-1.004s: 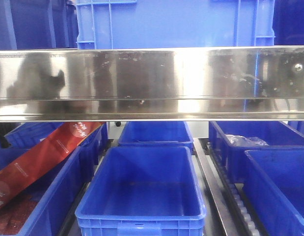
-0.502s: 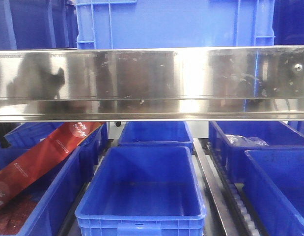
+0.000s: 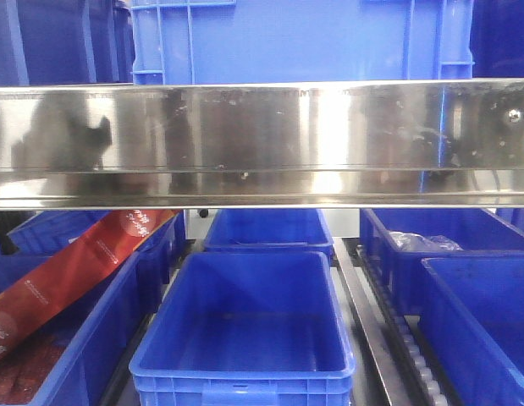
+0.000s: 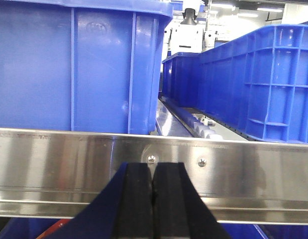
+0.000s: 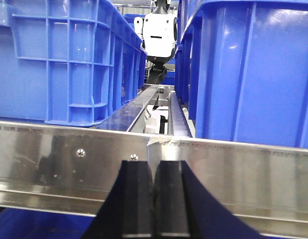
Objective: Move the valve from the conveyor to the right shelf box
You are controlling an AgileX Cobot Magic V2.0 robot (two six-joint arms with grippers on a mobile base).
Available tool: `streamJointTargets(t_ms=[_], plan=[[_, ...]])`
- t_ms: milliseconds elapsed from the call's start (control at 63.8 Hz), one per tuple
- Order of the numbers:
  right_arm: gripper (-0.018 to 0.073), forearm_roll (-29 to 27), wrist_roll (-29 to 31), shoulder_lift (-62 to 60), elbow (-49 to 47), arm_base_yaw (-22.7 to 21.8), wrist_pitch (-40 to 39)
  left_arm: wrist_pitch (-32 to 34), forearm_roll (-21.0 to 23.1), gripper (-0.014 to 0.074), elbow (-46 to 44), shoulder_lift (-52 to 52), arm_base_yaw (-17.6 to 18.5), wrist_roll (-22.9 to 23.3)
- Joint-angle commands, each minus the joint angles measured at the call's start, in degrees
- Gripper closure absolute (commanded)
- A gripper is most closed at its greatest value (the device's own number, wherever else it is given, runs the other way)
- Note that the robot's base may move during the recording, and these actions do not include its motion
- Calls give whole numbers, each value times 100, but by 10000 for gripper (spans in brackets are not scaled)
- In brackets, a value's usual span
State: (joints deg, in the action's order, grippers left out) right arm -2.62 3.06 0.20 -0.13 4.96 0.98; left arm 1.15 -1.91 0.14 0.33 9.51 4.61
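Steel shelf rail (image 3: 262, 144), blue bins (image 3: 245, 330) below, red pouch (image 3: 67, 275)

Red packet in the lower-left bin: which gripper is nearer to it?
Left, probably. The left gripper is at the steel rail with a sliver of the red packet showing below-left; the right gripper has only blue below.

A steel rail (image 4: 69, 164) runs crosswise just beyond the left gripper (image 4: 153, 199). Behind it one crate (image 4: 74, 64) stands left and another (image 4: 253, 84) right, rollers (image 4: 198, 127) between.
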Motion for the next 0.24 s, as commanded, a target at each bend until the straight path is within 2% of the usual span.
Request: streamJointTargets(t_ms=[0, 220], plan=[[728, 35, 3, -20, 13, 15, -98, 113, 39, 707, -14, -33, -7, 7], [728, 35, 3, -20, 13, 15, -98, 113, 39, 707, -14, -33, -7, 7]])
